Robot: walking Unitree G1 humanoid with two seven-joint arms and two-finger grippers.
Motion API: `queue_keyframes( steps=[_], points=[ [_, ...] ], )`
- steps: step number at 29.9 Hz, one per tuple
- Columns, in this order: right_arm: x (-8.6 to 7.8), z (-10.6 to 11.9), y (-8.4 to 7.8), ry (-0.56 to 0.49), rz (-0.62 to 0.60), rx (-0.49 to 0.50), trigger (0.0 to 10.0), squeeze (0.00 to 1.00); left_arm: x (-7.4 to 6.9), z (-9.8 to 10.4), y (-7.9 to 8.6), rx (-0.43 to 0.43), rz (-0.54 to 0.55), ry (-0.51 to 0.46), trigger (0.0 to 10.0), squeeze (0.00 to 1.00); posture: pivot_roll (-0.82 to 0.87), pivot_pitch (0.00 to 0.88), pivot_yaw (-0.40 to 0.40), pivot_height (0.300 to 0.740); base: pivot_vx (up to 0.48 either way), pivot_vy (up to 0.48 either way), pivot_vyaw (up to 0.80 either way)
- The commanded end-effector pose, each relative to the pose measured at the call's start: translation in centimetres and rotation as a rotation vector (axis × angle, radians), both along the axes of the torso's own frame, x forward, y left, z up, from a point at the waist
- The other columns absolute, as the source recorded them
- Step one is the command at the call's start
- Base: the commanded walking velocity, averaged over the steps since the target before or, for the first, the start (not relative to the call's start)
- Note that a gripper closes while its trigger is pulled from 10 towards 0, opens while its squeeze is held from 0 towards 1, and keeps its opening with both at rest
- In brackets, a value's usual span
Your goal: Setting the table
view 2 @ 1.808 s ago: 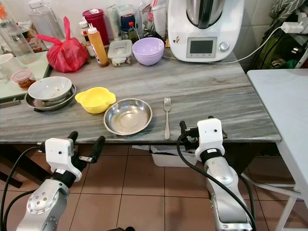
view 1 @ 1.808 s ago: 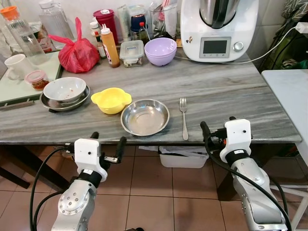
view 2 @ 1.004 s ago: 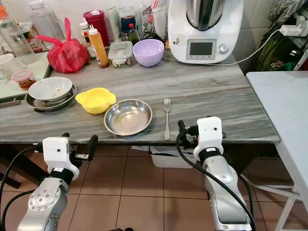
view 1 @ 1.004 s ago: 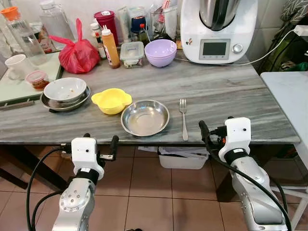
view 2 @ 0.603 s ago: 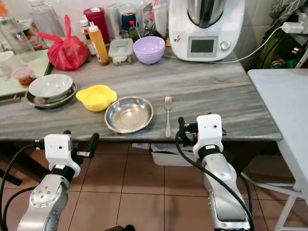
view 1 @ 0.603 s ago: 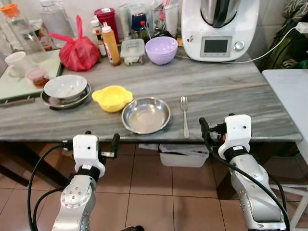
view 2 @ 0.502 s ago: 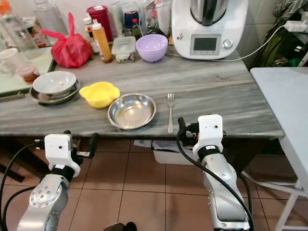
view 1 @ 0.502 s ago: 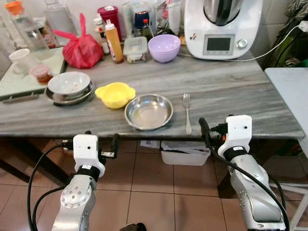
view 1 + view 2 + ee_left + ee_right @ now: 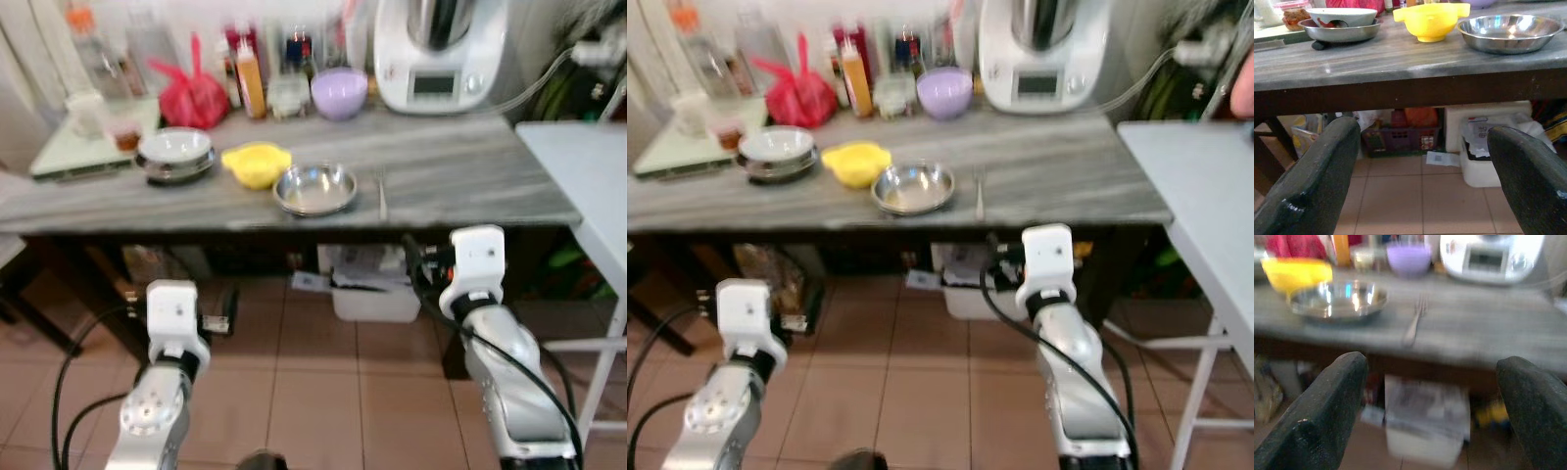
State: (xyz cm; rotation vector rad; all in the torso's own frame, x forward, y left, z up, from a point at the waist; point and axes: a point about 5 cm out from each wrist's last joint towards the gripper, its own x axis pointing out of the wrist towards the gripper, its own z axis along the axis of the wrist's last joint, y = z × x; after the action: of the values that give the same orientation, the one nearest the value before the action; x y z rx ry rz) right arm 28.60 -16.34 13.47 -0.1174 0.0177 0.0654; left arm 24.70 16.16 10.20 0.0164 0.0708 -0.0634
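Table (image 9: 460, 181) of grey stone stands in front of the robot, with a white kitchen machine (image 9: 441, 49) at its back edge. Near its front edge lies a steel plate (image 9: 315, 189), a yellow bowl (image 9: 256, 163) just left of it and a fork (image 9: 381, 192) just right. In front of the table edge, left gripper (image 9: 1425, 171) and right gripper (image 9: 1432, 401) both hang wide apart, holding nothing.
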Motion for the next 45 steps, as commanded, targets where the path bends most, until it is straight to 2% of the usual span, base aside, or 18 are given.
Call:
queue_keyframes(
  steps=[1,7,10,27,35,45],
  points=[
    [0.16,0.59,0.27,-0.028,0.001,0.018,10.0,0.0,0.03,0.39,0.4,0.015,-0.003,-0.019,10.0,0.0,-0.12,0.052,0.11,0.74,0.0,0.0,0.0],
    [0.24,0.66,0.24,-0.035,0.011,-0.008,10.0,0.0,-0.11,0.41,0.32,-0.008,-0.028,-0.029,10.0,0.0,-0.12,0.054,0.111,0.74,0.0,0.0,0.0],
    [0.11,0.38,0.55,-0.006,0.044,0.025,10.0,0.0,-0.1,0.5,0.24,-0.002,-0.032,-0.036,10.0,0.0,-0.11,0.055,0.112,0.74,0.0,0.0,0.0],
    [0.1,0.38,0.87,-0.011,0.073,0.022,10.0,0.0,0.13,0.66,-0.45,-0.034,-0.065,-0.043,10.0,0.0,-0.11,0.055,0.115,0.74,0.0,0.0,0.0],
    [0.14,0.36,0.97,-0.011,0.076,0.021,10.0,0.0,0.23,0.51,-0.18,-0.008,-0.035,-0.029,10.0,0.0,-0.11,0.054,0.113,0.74,0.0,0.0,0.0],
    [0.27,0.42,1.01,-0.013,0.077,0.016,10.0,0.0,0.21,0.4,-0.45,-0.005,-0.076,-0.025,10.0,0.0,-0.11,0.051,0.111,0.74,0.0,-0.025,0.0]
  ],
)
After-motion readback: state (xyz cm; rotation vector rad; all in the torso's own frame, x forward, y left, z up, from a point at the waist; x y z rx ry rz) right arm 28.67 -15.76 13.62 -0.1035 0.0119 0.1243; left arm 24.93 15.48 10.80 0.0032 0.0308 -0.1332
